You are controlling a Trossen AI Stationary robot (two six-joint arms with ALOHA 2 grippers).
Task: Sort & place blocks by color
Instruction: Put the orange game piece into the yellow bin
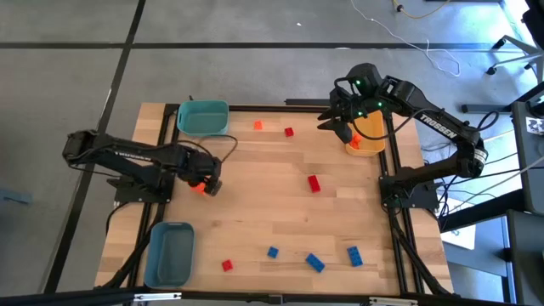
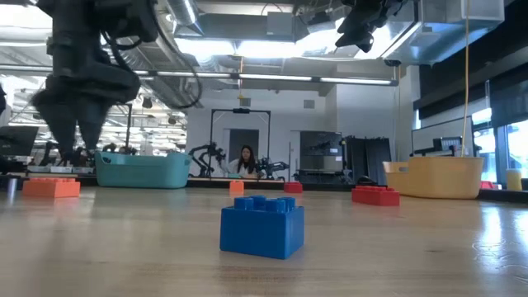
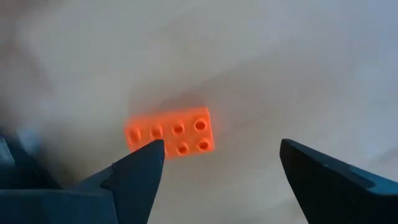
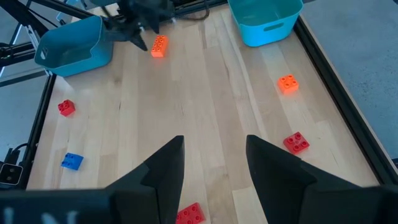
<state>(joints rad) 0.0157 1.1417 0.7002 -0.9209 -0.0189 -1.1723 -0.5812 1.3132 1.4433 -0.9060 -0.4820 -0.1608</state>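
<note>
- My left gripper [image 1: 204,185] sits low over the table [image 1: 255,212] near its left edge, about midway along that edge, fingers spread wide apart.
- An orange block [image 3: 171,132] lies flat on the wood in front of those fingers [image 3: 134,177], studs up; in the left wrist view one fingertip overlaps its corner, but I can't tell whether it touches. Nothing is clamped.
- My right gripper [image 1: 344,123] hangs raised at the far right corner, beside the yellow-orange bin [image 1: 374,146]. Its fingers [image 4: 165,171] stand partly apart with only the table and a red block on it showing between them.
- A teal bin [image 1: 203,117] stands at the far left corner, a grey-blue bin [image 1: 169,253] at the near left corner.
- Near the far edge lie a small orange block [image 1: 258,126] and a small red block [image 1: 289,132], close together.
- A longer red block [image 1: 314,183] lies right of the table's middle.
- Along the near edge I see a red block [image 1: 227,265] and three blue blocks [image 1: 273,252] [image 1: 315,263] [image 1: 354,255] spread out in a row.
- A person [image 2: 245,162] is visible far back in the room.
</note>
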